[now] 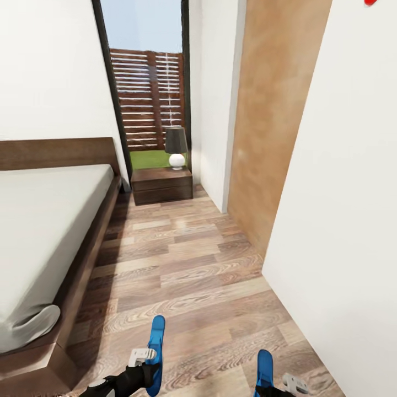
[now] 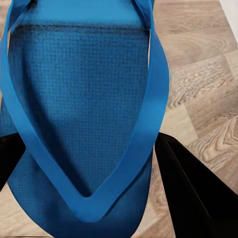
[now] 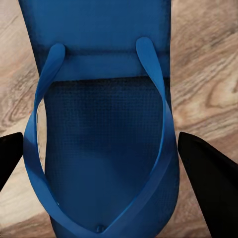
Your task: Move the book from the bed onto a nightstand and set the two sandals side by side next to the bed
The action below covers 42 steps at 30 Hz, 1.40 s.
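Note:
I hold one bright blue sandal in each gripper, above the wood-plank floor. In the head view the left sandal (image 1: 157, 344) stands on edge in my left gripper (image 1: 149, 365), and the right sandal (image 1: 264, 368) is in my right gripper (image 1: 274, 387). In the left wrist view the sandal (image 2: 79, 99) with its V-strap lies between the black fingers (image 2: 191, 191) of the left gripper (image 2: 87, 148). In the right wrist view the other sandal (image 3: 104, 134) sits between the fingers (image 3: 210, 183) of the right gripper (image 3: 99, 146). The bed (image 1: 44, 220) lies to the left, and a nightstand (image 1: 162, 186) stands beyond it. The book is out of view.
A lamp (image 1: 176, 146) with a dark shade stands on the nightstand, in front of a tall window (image 1: 146, 82) showing a slatted fence. A white wall (image 1: 342, 193) and a tan panel (image 1: 270, 121) close the right side. A strip of floor (image 1: 182, 264) runs between bed and wall.

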Available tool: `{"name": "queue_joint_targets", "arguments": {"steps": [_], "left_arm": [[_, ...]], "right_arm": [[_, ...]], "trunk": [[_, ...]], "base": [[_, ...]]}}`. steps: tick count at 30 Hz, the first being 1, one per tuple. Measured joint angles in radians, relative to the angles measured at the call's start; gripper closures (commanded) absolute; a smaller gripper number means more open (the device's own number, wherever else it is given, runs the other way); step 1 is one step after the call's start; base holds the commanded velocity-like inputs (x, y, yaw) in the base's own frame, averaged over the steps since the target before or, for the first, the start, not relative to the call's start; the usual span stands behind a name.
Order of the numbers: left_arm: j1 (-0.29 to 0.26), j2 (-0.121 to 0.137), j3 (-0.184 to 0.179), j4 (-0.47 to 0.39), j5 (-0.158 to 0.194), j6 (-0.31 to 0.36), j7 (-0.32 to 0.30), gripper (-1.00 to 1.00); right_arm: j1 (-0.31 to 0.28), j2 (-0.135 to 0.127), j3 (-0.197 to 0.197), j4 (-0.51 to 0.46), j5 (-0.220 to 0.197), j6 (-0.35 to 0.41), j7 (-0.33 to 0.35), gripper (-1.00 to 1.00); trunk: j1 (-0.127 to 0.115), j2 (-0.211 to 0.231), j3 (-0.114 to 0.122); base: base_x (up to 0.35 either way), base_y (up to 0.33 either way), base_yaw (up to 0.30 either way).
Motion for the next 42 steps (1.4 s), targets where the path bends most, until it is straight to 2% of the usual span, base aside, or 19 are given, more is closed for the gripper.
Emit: {"name": "queue_joint_targets", "arguments": {"steps": [11, 42], "left_arm": [[0.000, 0.000, 0.000, 0.000, 0.000, 0.000, 0.000, 1.00], [0.000, -0.002, -0.002, 0.000, -0.001, 0.000, 0.000, 1.00]], "right_arm": [[0.000, 0.000, 0.000, 0.000, -0.001, 0.000, 0.000, 1.00], [0.000, 0.000, 0.001, 0.000, 0.005, 0.000, 0.000, 1.00]], "trunk": [[0.000, 0.000, 0.000], [-0.001, 0.000, 0.000]], "base": [[0.033, 0.000, 0.200], [0.325, 0.000, 0.003]]}}
